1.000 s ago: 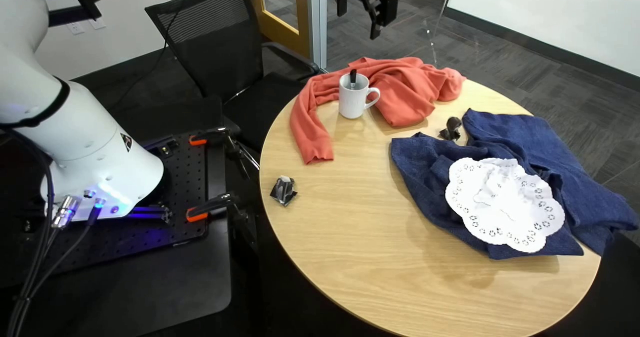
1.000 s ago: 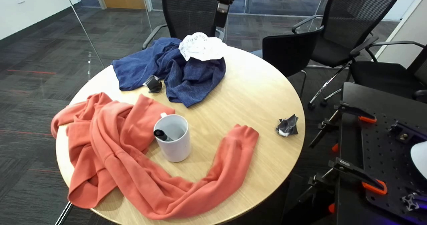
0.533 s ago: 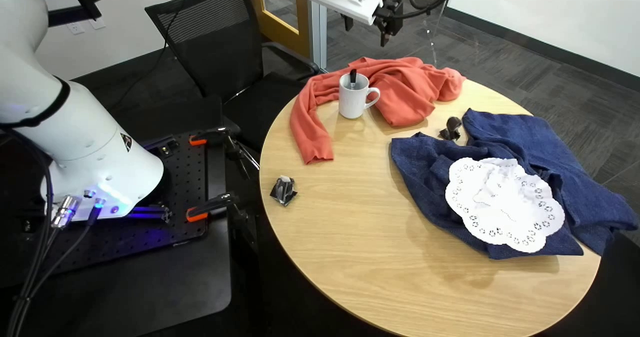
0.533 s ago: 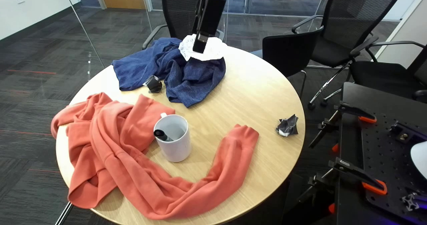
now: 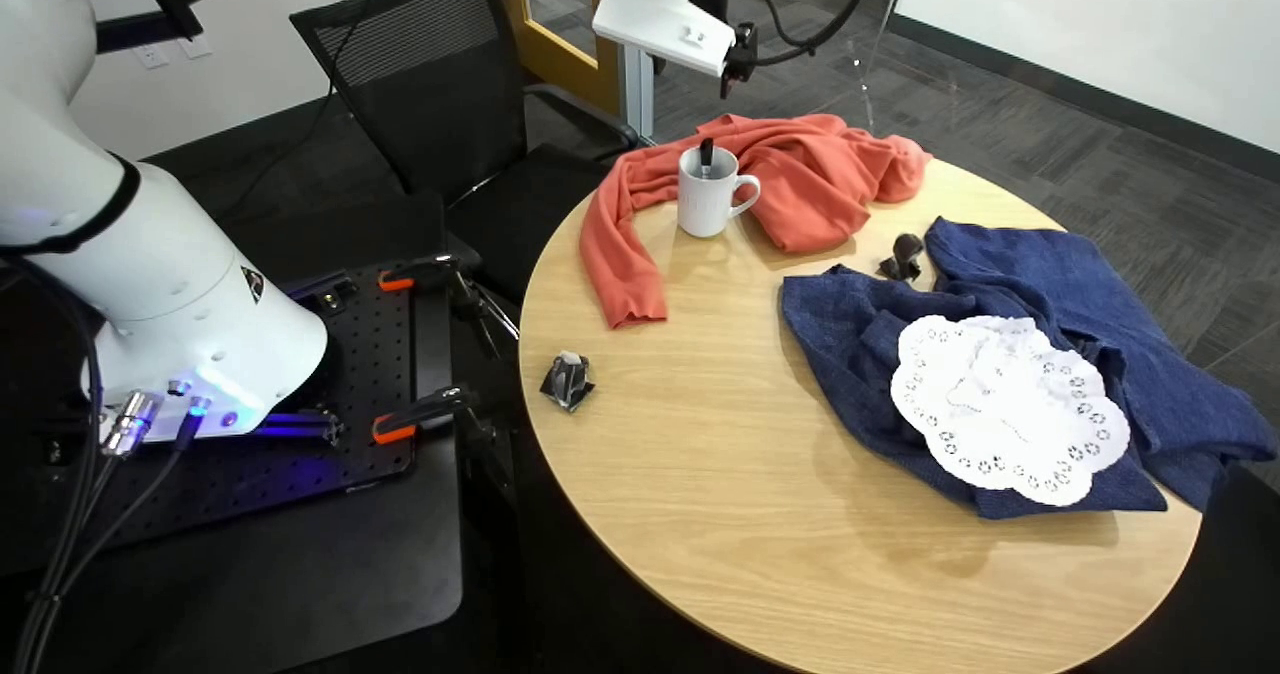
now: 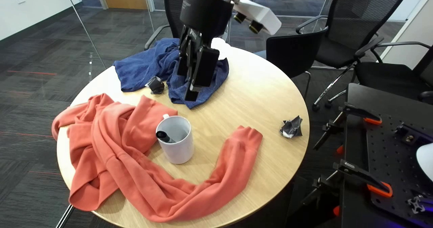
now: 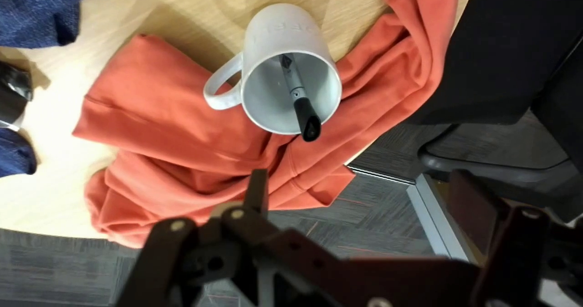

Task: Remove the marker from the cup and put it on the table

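The white mug, the cup (image 5: 702, 206), stands upright on the light wooden table (image 5: 690, 474), its handle over the orange cloth. It shows in the exterior view (image 6: 178, 151) and the wrist view (image 7: 282, 36). The marker (image 7: 301, 98) stands tilted inside the cup; its black end leans on the rim and sticks out. The marker also shows in both exterior views (image 5: 707, 154) (image 6: 165, 137). My gripper (image 7: 363, 193) is open and empty, its fingers (image 7: 257, 187) wide apart. It hangs in the air above the mug's height and apart from it, in both exterior views (image 5: 697, 74) (image 6: 187, 82).
An orange sweatshirt (image 6: 135, 153) curls round the mug. Blue denim (image 5: 1080, 284) with a white doily (image 5: 1010, 409) lies at another side. Chunky black objects (image 5: 568, 382) (image 5: 902, 257) lie on the table. A black chair (image 5: 430, 84) stands beside the table edge.
My gripper has come into view more and moved lower and closer to the mug. It stays open. The mug, marker and cloths have not moved.
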`<state>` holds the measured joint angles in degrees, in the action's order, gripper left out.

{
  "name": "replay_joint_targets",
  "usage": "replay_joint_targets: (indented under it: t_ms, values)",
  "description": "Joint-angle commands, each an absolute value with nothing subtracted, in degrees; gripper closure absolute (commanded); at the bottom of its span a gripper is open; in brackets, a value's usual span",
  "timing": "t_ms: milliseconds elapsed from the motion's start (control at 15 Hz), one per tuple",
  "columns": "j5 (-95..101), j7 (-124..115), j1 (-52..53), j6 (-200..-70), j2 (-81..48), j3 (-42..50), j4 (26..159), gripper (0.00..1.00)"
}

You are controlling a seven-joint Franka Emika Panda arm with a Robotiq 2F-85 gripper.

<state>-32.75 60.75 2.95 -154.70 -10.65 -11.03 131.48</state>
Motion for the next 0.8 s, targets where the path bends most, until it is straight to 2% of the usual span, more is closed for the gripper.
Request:
replay_joint_targets:
  t_ms: [0,400,733]
  values:
    - [-33.1,62.34,2.42,-160.15,-14.49,-13.47,129.99,0.0]
    - [-26.5,56.3,2.12,-168.75,-18.88,-15.84,130.49,0.0]
    - [-25.02,56.16,-0.86,-166.65,-18.52,-18.57,131.14,0.0]
